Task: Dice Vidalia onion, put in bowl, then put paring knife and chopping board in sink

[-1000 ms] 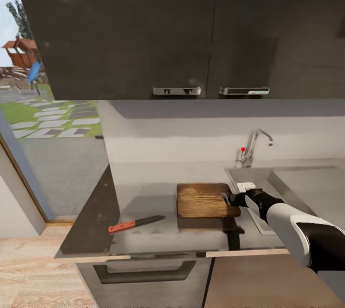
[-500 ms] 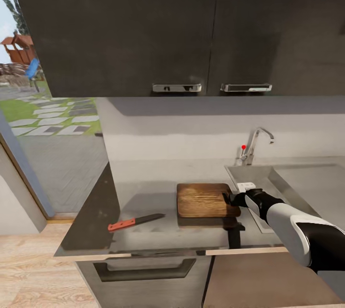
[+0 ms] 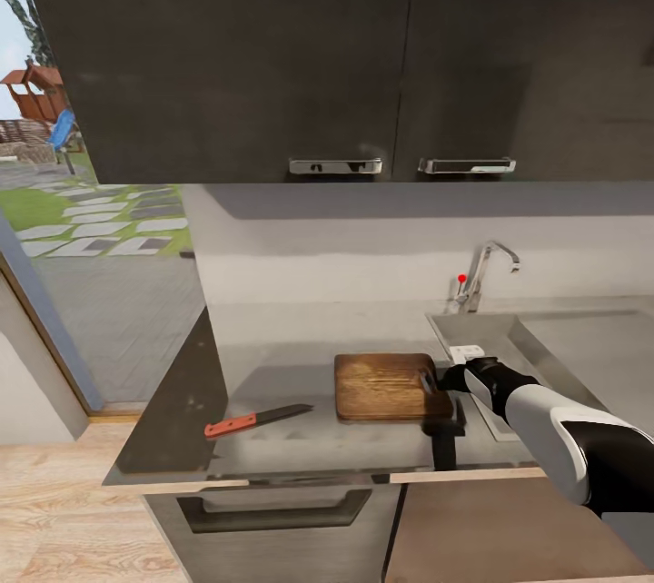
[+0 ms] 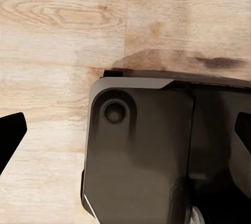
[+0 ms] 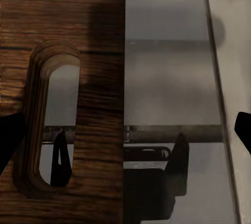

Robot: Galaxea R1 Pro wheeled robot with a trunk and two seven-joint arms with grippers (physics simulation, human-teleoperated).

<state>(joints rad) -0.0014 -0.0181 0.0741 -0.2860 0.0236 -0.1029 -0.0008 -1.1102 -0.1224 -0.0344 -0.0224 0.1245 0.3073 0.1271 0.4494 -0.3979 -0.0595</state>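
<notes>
Two task things are seen on the grey surface (image 3: 272,356) in the head view. The chopping board (image 3: 386,386) lies near the middle, its handle slot at its 3 o'clock edge, beside the sink (image 3: 545,342). The paring knife (image 3: 257,422) lies at the board's 8 o'clock, apart from it, red handle outermost. The right claw (image 3: 436,380) is placed at the board's slotted edge; whether the board is gripped cannot be told. In the right wrist view the board (image 5: 63,93) is seen close up, the dark fingertips (image 5: 10,137) spread wide to either side. In the left wrist view the left claw (image 4: 125,135) is spread wide over wooden floor (image 4: 63,25), nothing held.
</notes>
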